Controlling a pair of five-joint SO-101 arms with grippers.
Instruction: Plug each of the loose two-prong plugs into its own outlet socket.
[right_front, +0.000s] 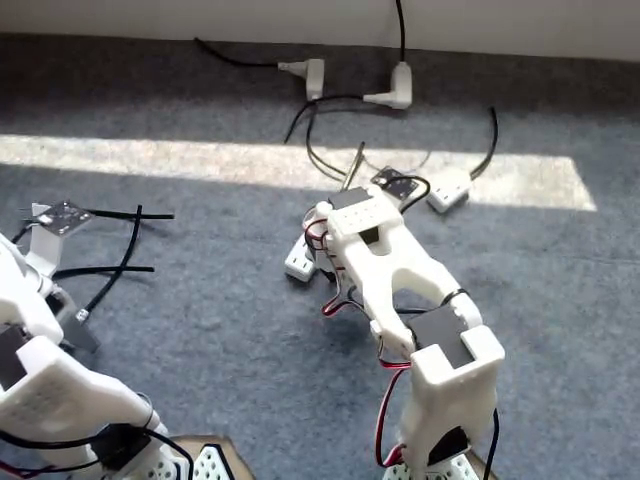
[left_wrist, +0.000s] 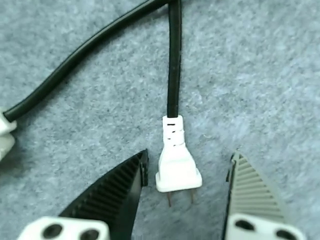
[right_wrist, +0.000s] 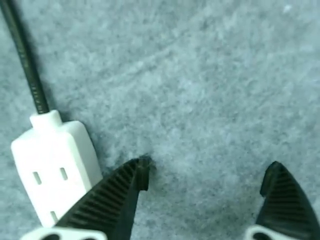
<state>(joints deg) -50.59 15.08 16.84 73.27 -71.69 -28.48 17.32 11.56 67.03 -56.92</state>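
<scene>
Grey carpet is covering the desk (right_front: 200, 330), and two arms are standing at its near edge. The left one is at 8 o'clock, its left gripper (left_wrist: 190, 155) gaping wide around one two-prong plug (left_wrist: 177, 170) that is lying flat and untouched between the fingers, and the right one is at 5 o'clock, its right gripper (right_wrist: 209, 164) also spreading wide and holding nothing, one finger just beside an outlet socket (right_wrist: 52, 165). Farther out, a second outlet socket (right_front: 449, 190) is lying at 1 o'clock in a band of sunlight (right_front: 150, 160) crossing the carpet, and at 12 o'clock two white cord ends (right_front: 313, 76) are resting near the pale wall (right_front: 500, 20), with black cords (right_front: 320, 150) trailing between them.
</scene>
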